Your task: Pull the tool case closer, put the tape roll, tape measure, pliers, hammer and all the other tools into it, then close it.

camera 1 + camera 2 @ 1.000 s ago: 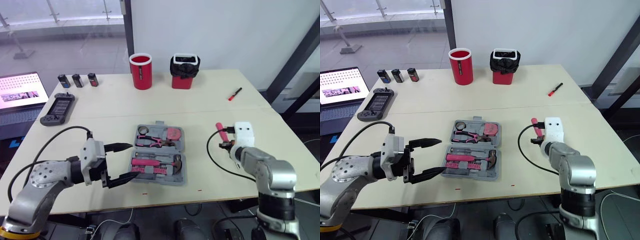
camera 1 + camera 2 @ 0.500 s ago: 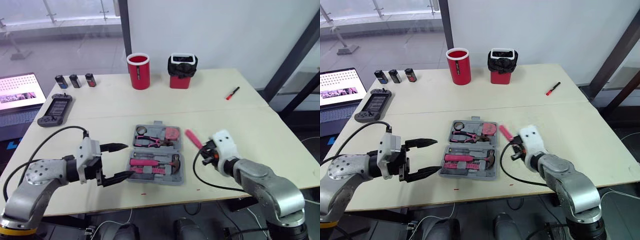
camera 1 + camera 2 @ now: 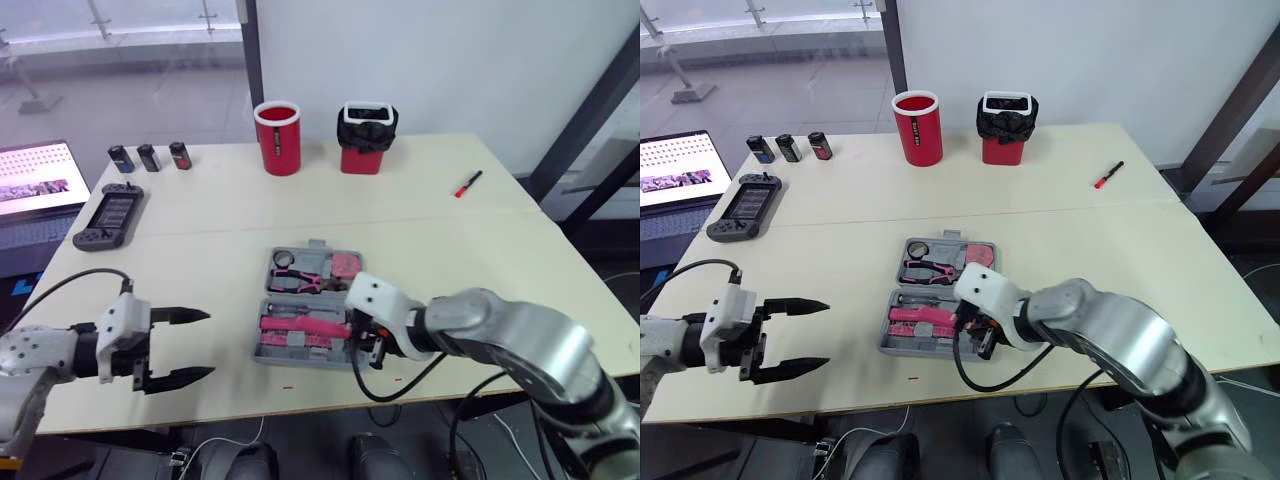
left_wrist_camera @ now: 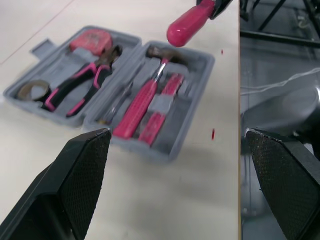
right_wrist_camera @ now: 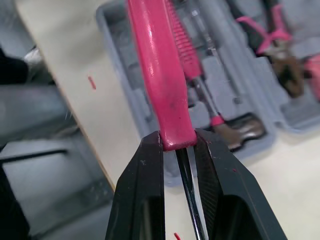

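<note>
- Clamped tight in the right gripper point(image 5: 178, 142): the pink-handled screwdriver point(image 5: 155, 65), pinched at the root of its handle, with the bare shaft back between the two fingers.
- Hovers over the near half of the open tool case point(image 3: 262, 350), toward its 3 o'clock end, and looks clear of the tray from the left wrist view.
- Points the handle out from the fingers toward roughly 9 o'clock, close to parallel with the hammer point(image 4: 142, 102) bedded in that same half.
- Probably calls for a plain lowering with little or no twist, into whatever trough lies free on the 6 o'clock side of the hammer; hard to tell from here exactly which slot that is.
- Risks landing across the hammer's handle rather than beside it, given how nearly the two overlap in the right wrist view.
- Spread wide and holding nothing: the left gripper point(image 3: 205, 345), well apart from the case at about its 8 o'clock, so much the farther arm and seemingly no part of this placement.
- Seated in the far half: tape roll point(image 4: 30, 90), pliers point(image 4: 80, 82) and tape measure point(image 4: 92, 39).
</note>
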Controlling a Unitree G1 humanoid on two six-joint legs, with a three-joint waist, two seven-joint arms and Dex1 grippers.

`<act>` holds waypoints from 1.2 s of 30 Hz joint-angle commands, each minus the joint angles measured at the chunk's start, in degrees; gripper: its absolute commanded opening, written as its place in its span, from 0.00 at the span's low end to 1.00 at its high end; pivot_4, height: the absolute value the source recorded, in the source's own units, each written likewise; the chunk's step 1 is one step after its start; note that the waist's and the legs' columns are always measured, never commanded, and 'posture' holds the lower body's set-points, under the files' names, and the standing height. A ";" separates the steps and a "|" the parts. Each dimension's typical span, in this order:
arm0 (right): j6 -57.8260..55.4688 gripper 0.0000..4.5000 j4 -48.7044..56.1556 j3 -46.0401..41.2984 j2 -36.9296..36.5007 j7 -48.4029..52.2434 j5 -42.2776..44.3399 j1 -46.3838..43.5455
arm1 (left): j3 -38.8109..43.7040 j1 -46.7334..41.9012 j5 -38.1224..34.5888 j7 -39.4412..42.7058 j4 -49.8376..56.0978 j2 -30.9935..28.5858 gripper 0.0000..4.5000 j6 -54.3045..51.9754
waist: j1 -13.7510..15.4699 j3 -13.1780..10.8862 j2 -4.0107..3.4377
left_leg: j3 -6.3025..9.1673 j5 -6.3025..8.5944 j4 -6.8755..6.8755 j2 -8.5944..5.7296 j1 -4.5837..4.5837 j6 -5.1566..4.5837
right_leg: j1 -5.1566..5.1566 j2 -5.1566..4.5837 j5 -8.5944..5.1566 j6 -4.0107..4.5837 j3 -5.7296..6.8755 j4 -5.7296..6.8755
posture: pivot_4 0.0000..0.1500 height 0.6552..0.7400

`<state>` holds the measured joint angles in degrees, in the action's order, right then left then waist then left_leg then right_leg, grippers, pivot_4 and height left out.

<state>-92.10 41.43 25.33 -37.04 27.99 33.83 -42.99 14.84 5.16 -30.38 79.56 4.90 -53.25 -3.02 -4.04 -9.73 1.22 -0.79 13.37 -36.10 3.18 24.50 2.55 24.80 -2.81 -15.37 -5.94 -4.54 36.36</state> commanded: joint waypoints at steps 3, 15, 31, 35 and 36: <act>-0.40 0.08 -9.07 6.69 4.63 -0.66 2.11 -8.81 | 1.66 -1.01 1.22 4.51 -3.95 -1.27 1.00 5.80 | 0.01 0.00 0.00 | -0.08 0.00 0.05 0.02 0.00 0.00 | 0.03 0.00 0.00 -0.01 0.00 0.00 | 1.00 0.98; -0.40 0.08 -21.54 13.84 14.79 -8.88 5.25 -16.58 | 0.93 -1.50 1.48 5.44 -5.98 -0.07 1.00 9.04 | -0.12 0.01 0.02 | -0.13 0.00 -0.04 0.17 0.00 0.00 | 0.10 0.14 0.02 -0.03 0.01 0.27 | 1.00 0.98; -0.40 0.08 -29.94 16.80 23.08 -15.73 5.71 -15.05 | 0.68 -1.40 1.29 4.55 -5.08 0.66 1.00 8.41 | -0.12 0.03 0.06 | -0.14 -0.02 -0.14 0.32 -0.03 -0.02 | 0.35 0.33 0.07 -0.10 0.00 0.90 | 1.00 0.98; -0.40 0.08 -31.97 17.15 24.42 -15.68 4.47 -15.42 | 0.74 -1.12 1.16 4.22 -4.42 0.64 1.00 8.06 | -0.12 0.03 0.06 | -0.14 -0.02 -0.14 0.35 -0.04 -0.02 | 0.36 0.38 0.07 -0.10 0.01 0.93 | 1.00 0.98; -0.40 0.08 -32.12 17.51 24.44 -15.58 4.22 -15.52 | 0.77 -1.02 1.13 4.12 -4.25 0.65 1.00 7.98 | -0.11 0.03 0.06 | -0.14 -0.02 -0.14 0.35 -0.04 -0.02 | 0.36 0.38 0.07 -0.10 0.01 0.93 | 1.00 0.98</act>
<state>-92.13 8.70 42.84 -13.22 12.32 38.61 -57.39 14.72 3.97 -28.77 83.84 -0.83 -52.52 5.19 -4.15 -9.70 1.28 -0.93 13.36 -36.24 3.53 24.46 2.53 25.16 -2.43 -15.29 -6.06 -4.53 37.29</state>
